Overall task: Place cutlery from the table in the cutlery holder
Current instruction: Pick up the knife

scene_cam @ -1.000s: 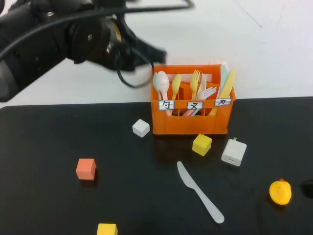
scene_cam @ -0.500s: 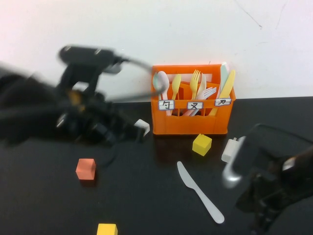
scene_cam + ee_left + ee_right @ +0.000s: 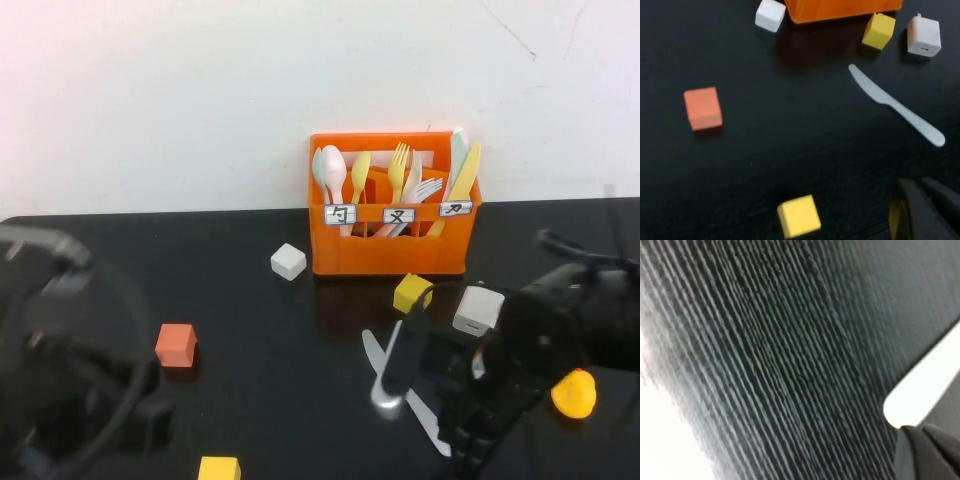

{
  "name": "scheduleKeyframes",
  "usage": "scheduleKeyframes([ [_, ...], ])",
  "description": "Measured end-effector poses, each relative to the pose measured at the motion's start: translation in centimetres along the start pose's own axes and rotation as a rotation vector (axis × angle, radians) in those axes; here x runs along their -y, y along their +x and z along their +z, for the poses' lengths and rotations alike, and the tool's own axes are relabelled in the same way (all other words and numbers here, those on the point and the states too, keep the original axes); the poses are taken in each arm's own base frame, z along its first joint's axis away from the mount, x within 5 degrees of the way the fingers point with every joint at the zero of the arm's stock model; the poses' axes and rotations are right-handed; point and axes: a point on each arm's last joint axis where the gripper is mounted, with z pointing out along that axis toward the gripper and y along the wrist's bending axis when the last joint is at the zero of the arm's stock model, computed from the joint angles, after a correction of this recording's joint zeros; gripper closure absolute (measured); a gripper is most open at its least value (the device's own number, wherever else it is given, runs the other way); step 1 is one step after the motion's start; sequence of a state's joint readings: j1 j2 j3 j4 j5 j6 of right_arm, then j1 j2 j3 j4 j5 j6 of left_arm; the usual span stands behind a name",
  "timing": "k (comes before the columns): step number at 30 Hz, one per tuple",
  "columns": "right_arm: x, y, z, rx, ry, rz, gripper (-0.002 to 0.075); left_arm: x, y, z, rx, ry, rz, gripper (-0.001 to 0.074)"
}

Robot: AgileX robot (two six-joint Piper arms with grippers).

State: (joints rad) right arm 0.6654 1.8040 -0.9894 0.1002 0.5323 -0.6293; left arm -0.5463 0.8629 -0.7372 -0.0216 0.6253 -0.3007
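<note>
The light grey knife [image 3: 372,348] lies flat on the black table [image 3: 260,330] in front of the orange cutlery holder [image 3: 390,235]; it shows whole in the left wrist view [image 3: 895,106]. The pale yellow knife [image 3: 466,172] stands in the holder's right compartment. My right arm [image 3: 530,365] is a blur over the knife's middle. In the right wrist view the shut right gripper [image 3: 924,429] is low over the table, right beside the knife's rounded end [image 3: 920,385]. My left gripper [image 3: 920,182] is shut and empty, high above the table's front; the left arm [image 3: 60,390] blurs at front left.
Spoons and forks fill the holder's other compartments. A white cube [image 3: 288,261], yellow cube [image 3: 412,293] and white charger [image 3: 478,308] lie near the holder. An orange cube [image 3: 176,344], another yellow cube [image 3: 218,468] and a yellow duck [image 3: 573,392] lie further forward.
My left arm swept from beside the holder to the front left of the table. My right arm came in from the right and now covers the grey knife's middle.
</note>
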Motion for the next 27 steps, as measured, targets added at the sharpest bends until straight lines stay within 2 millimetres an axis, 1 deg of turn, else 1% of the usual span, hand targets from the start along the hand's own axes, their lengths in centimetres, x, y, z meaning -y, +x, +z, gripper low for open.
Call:
scheduleKeyframes([
  [3, 0.3, -0.7, 1.1, -0.032, -0.009, 0.012, 0.0728, -0.7, 1.9, -1.1, 0.027, -0.005, -0.001, 0.0736],
  [6, 0.8, -1.4, 1.6, -0.037, -0.002, 0.077, 0.0728, -1.5, 3.6, -1.9, 0.058, -0.025, 0.003, 0.0736],
  [9, 1.3, -2.3, 1.7, -0.014, 0.011, 0.126, 0.0723, -2.1, 4.8, -1.9, 0.064, -0.043, -0.008, 0.0736],
  [10, 1.4, -2.6, 1.7, -0.005, 0.014, 0.135, 0.0709, -2.3, 5.2, -1.8, 0.057, -0.049, -0.011, 0.0736],
  [13, 1.8, -3.3, 2.0, 0.011, 0.017, 0.152, 0.0615, -2.6, 6.0, -1.3, 0.04, -0.058, -0.042, 0.0736],
  [16, 2.0, -3.6, 2.7, 0.014, 0.018, 0.161, 0.047, -2.6, 6.2, -1.2, 0.037, -0.055, -0.066, 0.0736],
  [18, 2.1, -3.6, 3.3, 0.012, 0.018, 0.194, 0.0403, -2.6, 6.1, -1.1, 0.044, -0.053, -0.069, 0.0736],
  [19, 2.1, -3.7, 3.6, 0.011, 0.019, 0.213, 0.0382, -2.6, 6.1, -1.1, 0.046, -0.052, -0.072, 0.0736],
  [22, 2.2, -3.4, 4.7, -0.013, 0.02, 0.248, 0.0352, -2.6, 6.1, -1.1, 0.048, -0.051, -0.074, 0.0736],
  [25, 2.2, -3.1, 5.8, -0.043, 0.023, 0.247, 0.0346, -2.5, 6.1, -1.1, 0.048, -0.049, -0.081, 0.0736],
  [27, 2.2, -2.9, 6.0, -0.053, 0.028, 0.239, 0.0344, -2.5, 6.1, -1.1, 0.048, -0.049, -0.082, 0.0736],
])
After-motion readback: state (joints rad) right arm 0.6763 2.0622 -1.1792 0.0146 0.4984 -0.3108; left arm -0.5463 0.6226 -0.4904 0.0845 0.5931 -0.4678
